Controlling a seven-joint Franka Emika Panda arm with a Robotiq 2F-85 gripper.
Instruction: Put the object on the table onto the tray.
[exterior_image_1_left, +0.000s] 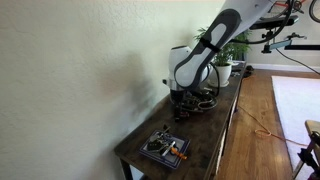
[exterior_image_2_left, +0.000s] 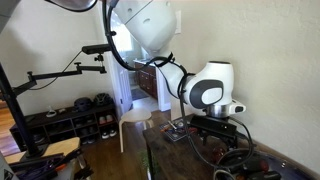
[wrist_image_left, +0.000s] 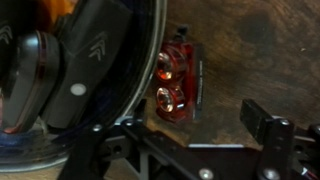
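In the wrist view a small red object (wrist_image_left: 170, 85) with two clear round lenses lies on the dark brown table (wrist_image_left: 240, 60), just outside the rim of the round dark tray (wrist_image_left: 157, 50). The tray fills the left of that view and holds a dark grey item with chevron marks (wrist_image_left: 85, 60). My gripper (wrist_image_left: 190, 122) is open and empty, low over the table. The red object sits just beyond the gap between the fingers, with the right finger pad well clear of it. In both exterior views the gripper (exterior_image_1_left: 187, 106) (exterior_image_2_left: 203, 136) hangs over the middle of the table (exterior_image_1_left: 215, 135).
A smaller square dark tray with orange items (exterior_image_1_left: 165, 148) sits near one end of the table. A potted plant (exterior_image_1_left: 226, 66) stands at the far end. A wall runs along one long side of the table, and cables lie round the gripper.
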